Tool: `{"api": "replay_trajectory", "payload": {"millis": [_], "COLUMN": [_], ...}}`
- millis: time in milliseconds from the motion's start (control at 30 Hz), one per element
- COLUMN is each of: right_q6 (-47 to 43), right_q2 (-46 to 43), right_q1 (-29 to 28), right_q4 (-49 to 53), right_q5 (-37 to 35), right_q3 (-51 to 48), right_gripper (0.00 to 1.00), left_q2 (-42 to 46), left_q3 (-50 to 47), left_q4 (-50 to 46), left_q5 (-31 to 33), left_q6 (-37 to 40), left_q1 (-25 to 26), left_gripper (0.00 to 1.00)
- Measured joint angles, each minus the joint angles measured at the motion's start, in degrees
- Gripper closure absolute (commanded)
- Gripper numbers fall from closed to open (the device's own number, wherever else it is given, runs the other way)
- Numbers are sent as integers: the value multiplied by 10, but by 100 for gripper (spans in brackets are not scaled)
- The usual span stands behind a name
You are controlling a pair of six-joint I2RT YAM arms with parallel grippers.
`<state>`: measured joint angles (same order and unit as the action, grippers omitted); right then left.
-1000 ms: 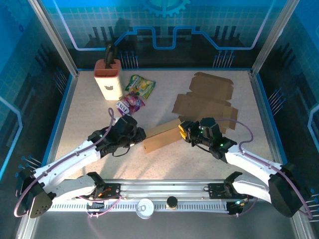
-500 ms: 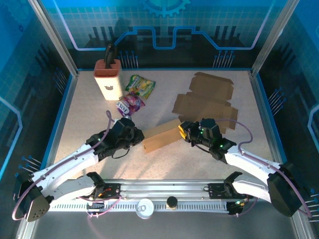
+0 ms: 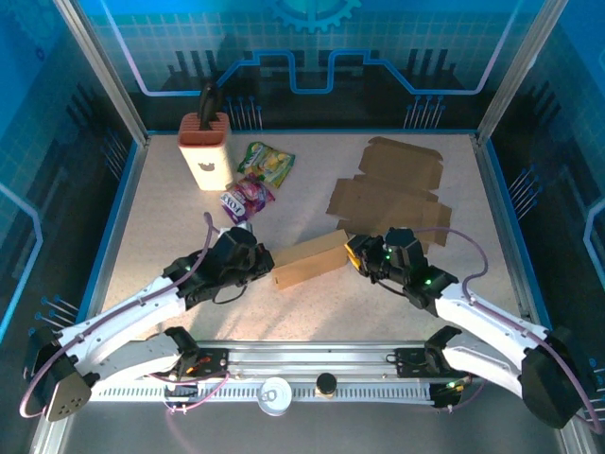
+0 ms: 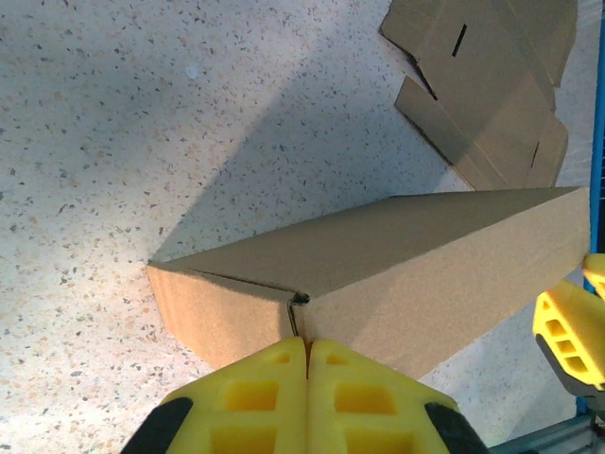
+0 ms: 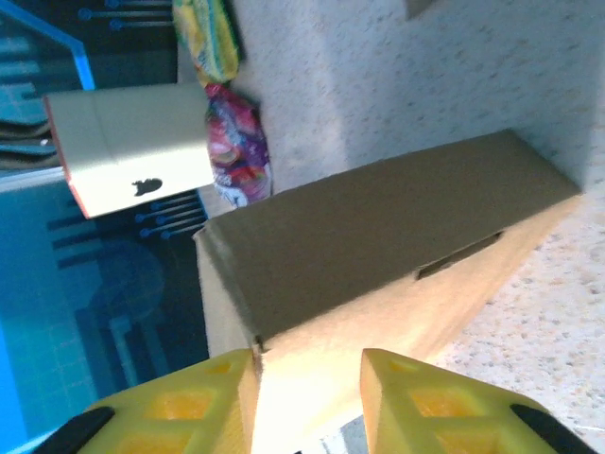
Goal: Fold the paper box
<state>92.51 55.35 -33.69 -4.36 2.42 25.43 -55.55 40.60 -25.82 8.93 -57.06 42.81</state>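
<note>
The brown paper box (image 3: 310, 259) lies folded into a long closed shape in the middle of the table. My left gripper (image 3: 266, 262) is at its left end. In the left wrist view its yellow fingers (image 4: 269, 378) are shut tight together, tips against the box (image 4: 397, 265) at a corner seam. My right gripper (image 3: 356, 253) is at the box's right end. In the right wrist view it (image 5: 307, 364) is open, and the box's (image 5: 378, 255) lit side face shows in the gap between its fingers.
Flat cardboard blanks (image 3: 388, 194) lie at the back right, just beyond the box. A white and red holder (image 3: 205, 151) stands at the back left, with two snack bags (image 3: 266, 163) (image 3: 246, 197) beside it. Blue walls ring the table.
My left gripper has shut against the box's left end. My right gripper has shifted slightly right. The box has barely moved.
</note>
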Motion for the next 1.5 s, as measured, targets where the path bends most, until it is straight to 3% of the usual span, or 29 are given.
{"api": "replay_trajectory", "payload": {"millis": [133,233,433,800,967,1200,1500], "right_q6": [-29,-53,-123,-238,-266,-272,-340], "right_q2": [-10,-10,-11,-55,-85,-92,-48], "right_q1": [7,28,71,71,67,18,23], "right_q4": [50,66,83,167,204,212,242], "right_q5": [-1,16,79,142,148,144,102], "right_q3": [10,19,33,38,35,-1,0], "right_gripper": [33,28,29,33,33,33,33], "left_q2": [-8,-15,-18,-23,-26,-31,-27], "left_q3": [13,21,24,-2,-32,-63,-60], "left_q4": [-16,-28,-41,-3,7,14,1], "left_q5": [38,71,148,245,256,258,260], "left_q6": [7,13,22,31,30,18,13], "left_q1": [30,61,126,217,242,251,251], "left_gripper": [100,100,100,100,100,100,70]}}
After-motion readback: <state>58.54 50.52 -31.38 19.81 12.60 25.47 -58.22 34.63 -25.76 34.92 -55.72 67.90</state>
